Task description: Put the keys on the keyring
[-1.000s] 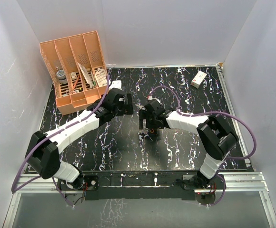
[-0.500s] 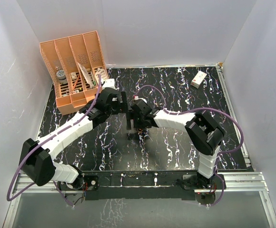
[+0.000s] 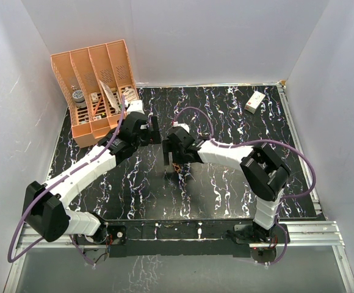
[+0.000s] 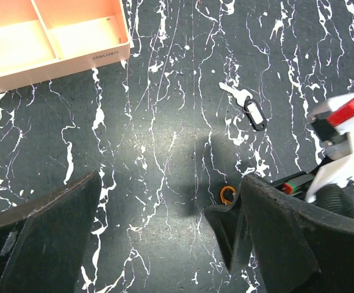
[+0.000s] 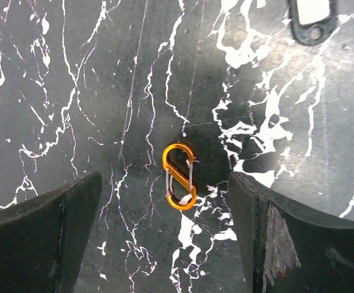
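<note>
keyring (image 5: 179, 176), a small orange s-shaped clip, lies flat near the middle of the black marbled table (image 3: 140, 189), touching nothing. right gripper (image 5: 165, 244) hovers over it with fingers spread wide, one on each side, holding nothing. keys (image 4: 248, 107), a silvery blade with a dark fob, lie near the keyring but apart from it. left gripper (image 4: 165, 244) is wide open too and empty, close to the orange organizer (image 4: 49, 36) in the far left corner.

Light: bright and even from above; white walls (image 3: 195, 36) washed pale.
Shadows: soft dark patch mid-frame in the left wrist view, beside the keyring (image 4: 227, 195).
Focus: tabletop (image 3: 226, 189) sharp; fingers (image 5: 36, 244) blurred in the lower corners.
</note>
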Controlling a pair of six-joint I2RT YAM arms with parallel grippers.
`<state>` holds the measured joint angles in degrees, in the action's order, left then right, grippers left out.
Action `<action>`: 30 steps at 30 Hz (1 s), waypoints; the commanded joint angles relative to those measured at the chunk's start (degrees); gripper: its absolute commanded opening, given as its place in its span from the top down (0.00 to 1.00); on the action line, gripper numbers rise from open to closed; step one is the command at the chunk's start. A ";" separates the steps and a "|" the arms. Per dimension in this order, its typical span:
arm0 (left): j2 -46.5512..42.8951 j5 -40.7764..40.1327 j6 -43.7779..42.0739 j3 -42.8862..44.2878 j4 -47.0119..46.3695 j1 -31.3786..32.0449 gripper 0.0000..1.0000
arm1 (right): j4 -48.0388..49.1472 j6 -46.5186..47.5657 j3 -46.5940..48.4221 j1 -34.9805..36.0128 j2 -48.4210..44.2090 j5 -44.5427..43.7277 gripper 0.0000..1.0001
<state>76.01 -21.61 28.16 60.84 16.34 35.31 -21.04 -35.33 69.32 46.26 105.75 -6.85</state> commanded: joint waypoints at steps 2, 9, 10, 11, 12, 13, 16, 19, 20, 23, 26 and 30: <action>-3.55 -1.78 0.42 -1.13 1.41 -0.31 0.06 | -0.26 2.42 1.08 -2.79 -5.49 -4.74 0.16; -2.42 1.78 3.24 -3.24 0.04 -0.33 0.11 | 0.82 5.49 -0.50 -10.48 -13.17 -5.42 0.16; -1.76 3.58 3.95 -3.54 -0.32 -0.33 0.12 | 0.88 5.89 -0.50 -11.51 -13.95 -5.65 0.16; -1.11 4.74 4.78 -3.75 -0.64 -0.26 0.14 | 0.95 6.35 -0.50 -12.47 -14.73 -5.77 0.16; -0.39 5.75 5.82 -3.94 -0.94 -0.06 0.15 | 0.98 6.72 -0.50 -13.30 -15.38 -5.84 0.16; 0.58 6.33 6.85 -3.97 -1.14 0.29 0.16 | 1.04 7.09 -0.54 -13.86 -15.98 -5.80 0.16; 2.10 6.14 9.21 -3.79 -1.54 2.38 0.16 | 1.00 7.83 -1.15 -14.48 -17.47 -5.91 0.16; 5.97 4.76 9.97 -2.43 -1.18 5.50 0.15 | 1.40 8.00 -2.76 -15.05 -19.10 -6.94 0.15; 7.42 4.12 10.10 -1.65 -0.88 6.79 0.14 | 1.62 8.00 -3.30 -15.43 -19.69 -6.98 0.15; 12.09 2.69 10.45 1.21 0.24 10.37 0.13 | 2.53 8.16 -4.60 -16.96 -21.61 -6.07 0.15; 16.33 1.95 10.85 3.24 1.35 12.73 0.13 | 2.93 8.40 -5.58 -18.54 -23.67 -5.14 0.15; 20.27 0.14 10.66 5.19 2.50 14.15 0.13 | 3.45 8.64 -6.91 -19.95 -26.48 -4.22 0.15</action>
<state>94.61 -18.24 38.22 62.61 15.99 48.51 -21.37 -27.75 62.85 27.66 83.70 -11.70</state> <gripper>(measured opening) 0.869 0.851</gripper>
